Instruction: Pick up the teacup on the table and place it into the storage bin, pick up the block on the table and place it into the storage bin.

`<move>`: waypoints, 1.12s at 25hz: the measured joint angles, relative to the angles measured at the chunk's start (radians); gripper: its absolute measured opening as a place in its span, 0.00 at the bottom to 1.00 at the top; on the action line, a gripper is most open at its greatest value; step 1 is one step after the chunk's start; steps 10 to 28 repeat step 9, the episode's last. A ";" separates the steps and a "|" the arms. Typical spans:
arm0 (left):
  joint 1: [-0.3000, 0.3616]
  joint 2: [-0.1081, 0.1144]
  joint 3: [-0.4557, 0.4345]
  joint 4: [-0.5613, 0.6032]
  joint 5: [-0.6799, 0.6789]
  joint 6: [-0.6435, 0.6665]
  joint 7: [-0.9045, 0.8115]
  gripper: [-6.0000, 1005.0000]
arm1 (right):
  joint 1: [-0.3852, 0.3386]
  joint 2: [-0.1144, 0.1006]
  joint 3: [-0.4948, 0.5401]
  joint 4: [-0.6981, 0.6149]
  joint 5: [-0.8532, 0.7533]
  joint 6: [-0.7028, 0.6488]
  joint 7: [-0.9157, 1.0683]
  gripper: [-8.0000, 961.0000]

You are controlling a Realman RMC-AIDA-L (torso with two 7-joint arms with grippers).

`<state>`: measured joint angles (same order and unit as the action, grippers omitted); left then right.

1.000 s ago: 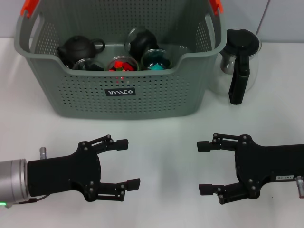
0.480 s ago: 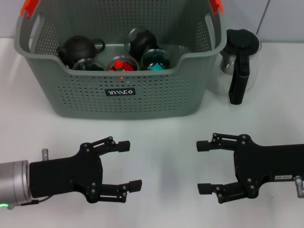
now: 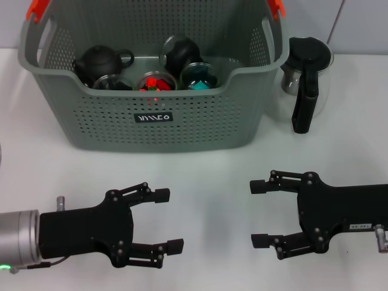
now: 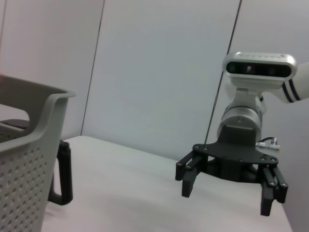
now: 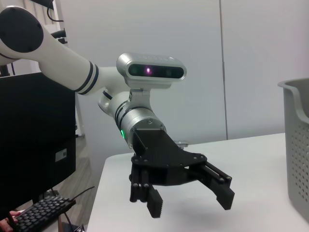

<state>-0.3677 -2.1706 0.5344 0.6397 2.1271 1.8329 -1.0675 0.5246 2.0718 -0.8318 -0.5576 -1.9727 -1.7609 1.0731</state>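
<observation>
Risks a wasted reach above all: shows no loose teacup or block on the bench [image 3: 206, 176] near the left gripper [image 3: 169, 220] or the right gripper [image 3: 256, 213], so probably leaves nothing to close on. Finds both low over the near bench, well apart from each other, spread wide and empty. Could also clip the glass jug [image 3: 306, 82] just beside the storage bin [image 3: 151, 130] on the robot's right, should the right gripper swing forward on that side. Could catch the bin's front wall on any low, flat advance, and shove it back rather than clear the rim. As for the bin: stands at the far side of the bench, ahead of both grippers and a little to the left. Looks like a large grey perforated basket with orange clips at the handles and a small black label with white lettering on the front. Holds two dark teapots [image 3: 100, 62] at the back and several glass cups, one with a red block [image 3: 156, 82] inside and another with something teal [image 3: 198, 74]. Suggests, as a judgement, that the placing is mostly done.
</observation>
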 joint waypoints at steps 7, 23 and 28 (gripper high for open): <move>0.000 0.000 -0.005 0.000 0.000 0.005 0.001 0.95 | 0.001 -0.004 0.000 0.000 0.000 0.000 0.002 0.97; 0.000 0.000 -0.005 0.000 0.000 0.004 -0.001 0.95 | 0.001 -0.005 -0.004 0.000 0.000 0.000 0.009 0.97; 0.000 0.000 -0.005 0.000 0.000 0.004 -0.001 0.95 | 0.001 -0.005 -0.004 0.000 0.000 0.000 0.009 0.97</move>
